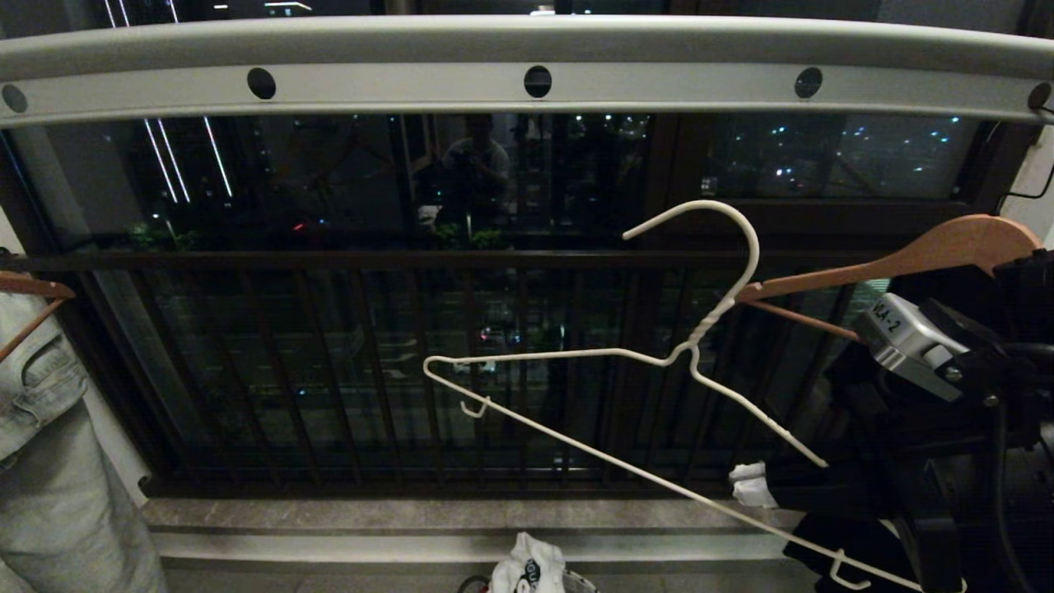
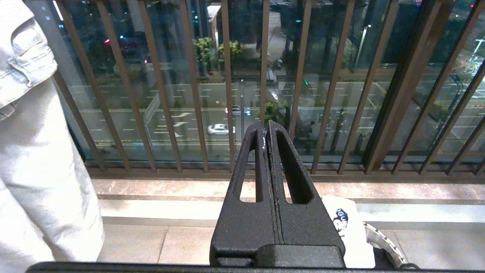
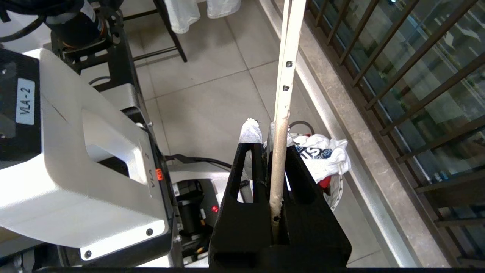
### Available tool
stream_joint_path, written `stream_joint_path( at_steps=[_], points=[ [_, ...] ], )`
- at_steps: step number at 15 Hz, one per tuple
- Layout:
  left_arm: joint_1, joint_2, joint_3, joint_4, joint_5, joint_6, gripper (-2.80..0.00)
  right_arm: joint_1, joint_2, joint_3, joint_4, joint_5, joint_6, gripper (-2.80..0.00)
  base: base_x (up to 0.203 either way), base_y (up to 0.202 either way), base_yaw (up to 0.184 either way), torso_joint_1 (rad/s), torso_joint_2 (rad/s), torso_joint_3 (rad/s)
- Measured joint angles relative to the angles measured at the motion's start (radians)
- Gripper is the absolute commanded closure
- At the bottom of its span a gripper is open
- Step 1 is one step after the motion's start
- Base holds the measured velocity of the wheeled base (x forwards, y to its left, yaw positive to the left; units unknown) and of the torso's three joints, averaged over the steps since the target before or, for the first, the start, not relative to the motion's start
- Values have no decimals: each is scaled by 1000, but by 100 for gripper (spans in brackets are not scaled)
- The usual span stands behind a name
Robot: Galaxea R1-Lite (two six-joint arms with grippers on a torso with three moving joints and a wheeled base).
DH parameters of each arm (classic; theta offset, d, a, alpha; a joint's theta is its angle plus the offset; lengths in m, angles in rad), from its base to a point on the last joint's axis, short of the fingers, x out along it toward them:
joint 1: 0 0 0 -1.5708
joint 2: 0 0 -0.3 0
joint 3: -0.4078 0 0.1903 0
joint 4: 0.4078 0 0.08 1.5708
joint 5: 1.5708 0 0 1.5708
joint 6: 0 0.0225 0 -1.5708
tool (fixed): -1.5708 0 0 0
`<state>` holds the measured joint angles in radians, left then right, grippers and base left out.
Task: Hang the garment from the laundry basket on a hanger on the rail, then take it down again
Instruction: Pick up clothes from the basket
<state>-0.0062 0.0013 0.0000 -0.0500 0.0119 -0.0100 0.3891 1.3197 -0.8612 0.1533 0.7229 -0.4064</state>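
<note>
The thin white wire hanger (image 1: 576, 354) hangs tilted in the air below the pale grey rail (image 1: 527, 86), its hook apart from the rail. My right gripper (image 1: 753, 484) is shut on one arm of it, low at the right. In the right wrist view the hanger (image 3: 286, 76) runs out between the taped tips of the right gripper (image 3: 263, 132). The white garment (image 3: 326, 155) lies crumpled in the laundry basket (image 3: 337, 193) on the floor beneath. The garment (image 1: 527, 568) also shows at the head view's lower edge. My left gripper (image 2: 265, 129) is shut and empty, held level well above the basket (image 2: 382, 242).
A brown wooden hanger (image 1: 947, 243) sits at the right, close to the wire hanger's neck. Pale denim clothing (image 1: 41, 412) hangs at the left. The dark balcony railing (image 1: 370, 371) and a stone sill (image 1: 370, 515) lie ahead. A red cloth (image 3: 322, 184) lies under the garment.
</note>
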Motion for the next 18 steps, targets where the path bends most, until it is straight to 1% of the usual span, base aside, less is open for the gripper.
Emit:
stream_joint_path(
  at_steps=[6, 18],
  points=[
    [0, 0, 0, 0, 0, 0, 0, -2, -8, 36, -76, -3, 0, 0, 0, 0, 0, -84, 193, 101],
    [0, 0, 0, 0, 0, 0, 0, -3, -12, 49, -79, -2, -7, 0, 0, 0, 0, -137, 292, 155]
  ],
)
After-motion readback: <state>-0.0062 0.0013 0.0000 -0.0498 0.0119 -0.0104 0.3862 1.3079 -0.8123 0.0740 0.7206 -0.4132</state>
